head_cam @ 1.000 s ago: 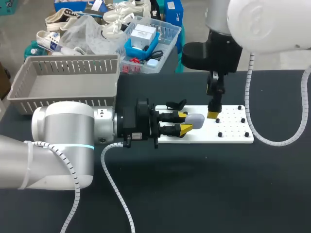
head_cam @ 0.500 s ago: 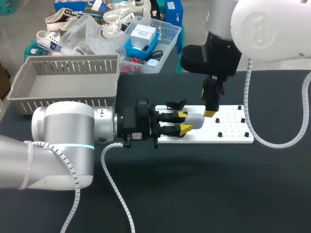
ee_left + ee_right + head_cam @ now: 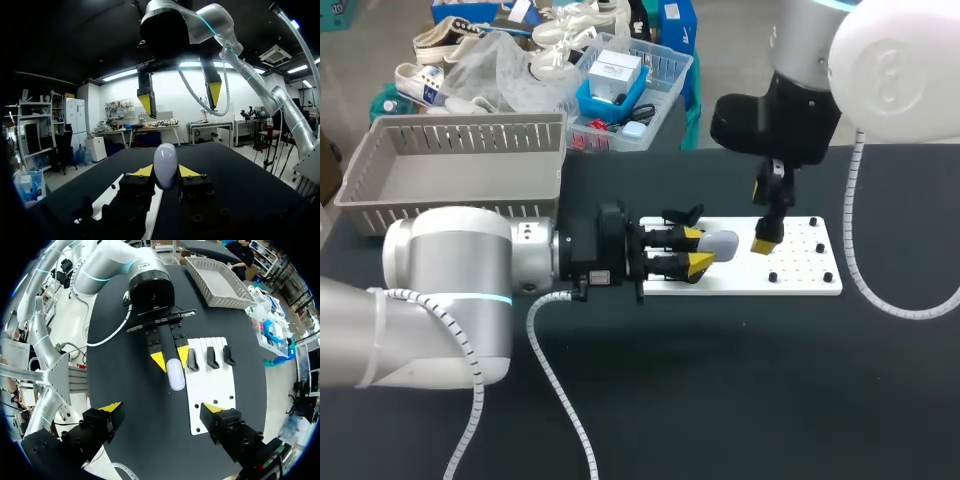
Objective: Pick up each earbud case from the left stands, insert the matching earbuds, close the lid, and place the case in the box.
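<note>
With my left tool (image 3: pixel 698 250) clamped on the earbud case (image 3: pixel 720 245) over the white stand board (image 3: pixel 800 280), I'd line my right tool (image 3: pixel 161 408) (wide open, empty, above that board) up squarely and slowly.

Left arm (image 3: pixel 450 300) silver-grey, cyan ring light, black wrist, white ribbed cable (image 3: pixel 560 390). Right arm (image 3: pixel 895 70) white, black wrist, same cable. Left gripper (image 3: pixel 701 250), right gripper (image 3: pixel 161 408): black, yellow tips.
</note>
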Robot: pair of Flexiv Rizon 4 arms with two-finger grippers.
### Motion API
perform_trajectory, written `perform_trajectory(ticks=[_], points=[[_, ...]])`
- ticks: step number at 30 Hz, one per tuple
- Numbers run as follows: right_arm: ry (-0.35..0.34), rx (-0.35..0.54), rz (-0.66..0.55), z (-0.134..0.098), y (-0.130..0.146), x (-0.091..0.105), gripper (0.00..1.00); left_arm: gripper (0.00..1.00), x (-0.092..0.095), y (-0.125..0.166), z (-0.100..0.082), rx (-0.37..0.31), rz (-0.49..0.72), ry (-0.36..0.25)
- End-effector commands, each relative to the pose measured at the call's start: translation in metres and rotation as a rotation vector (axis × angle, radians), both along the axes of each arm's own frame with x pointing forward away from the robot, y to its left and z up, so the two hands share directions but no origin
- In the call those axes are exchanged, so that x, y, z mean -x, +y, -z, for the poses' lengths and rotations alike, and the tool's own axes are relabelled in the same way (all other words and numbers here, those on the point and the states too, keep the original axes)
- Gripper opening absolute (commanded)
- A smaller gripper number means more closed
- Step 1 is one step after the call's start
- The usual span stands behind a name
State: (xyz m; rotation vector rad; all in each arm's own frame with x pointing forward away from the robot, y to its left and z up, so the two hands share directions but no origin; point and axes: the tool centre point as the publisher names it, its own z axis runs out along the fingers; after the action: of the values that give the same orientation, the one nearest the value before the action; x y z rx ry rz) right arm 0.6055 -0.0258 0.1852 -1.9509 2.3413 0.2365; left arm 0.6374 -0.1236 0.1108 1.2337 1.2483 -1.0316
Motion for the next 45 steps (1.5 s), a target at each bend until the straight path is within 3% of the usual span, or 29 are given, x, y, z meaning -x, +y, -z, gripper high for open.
perform_trajectory(ticks=[1,7,11,18,25,33,45], points=[[0.07,-0.068,0.096,0.003,-0.015,-0.012,1.0,0.0,0.001,0.026,-0.014,0.016,-0.076,-0.013],[0.18,-0.136,0.192,0.006,-0.025,-0.027,1.0,0.0,-0.006,0.057,-0.023,0.002,-0.148,-0.026],[0.253,-0.227,0.223,0.008,-0.031,-0.036,1.0,0.0,-0.009,0.076,-0.024,-0.006,-0.192,-0.019],[0.253,-0.227,0.223,0.008,-0.031,-0.036,1.0,0.0,-0.019,0.123,-0.026,-0.007,-0.315,0.011],[0.253,-0.227,0.223,0.008,-0.031,-0.036,1.0,0.0,-0.04,0.178,-0.031,-0.044,-0.471,-0.004],[0.253,-0.227,0.223,0.008,-0.031,-0.036,1.0,0.0,-0.064,0.223,-0.035,-0.104,-0.656,-0.038],[0.253,-0.227,0.223,0.008,-0.031,-0.036,1.0,0.0,-0.097,0.273,-0.029,-0.15,-0.862,-0.01]])
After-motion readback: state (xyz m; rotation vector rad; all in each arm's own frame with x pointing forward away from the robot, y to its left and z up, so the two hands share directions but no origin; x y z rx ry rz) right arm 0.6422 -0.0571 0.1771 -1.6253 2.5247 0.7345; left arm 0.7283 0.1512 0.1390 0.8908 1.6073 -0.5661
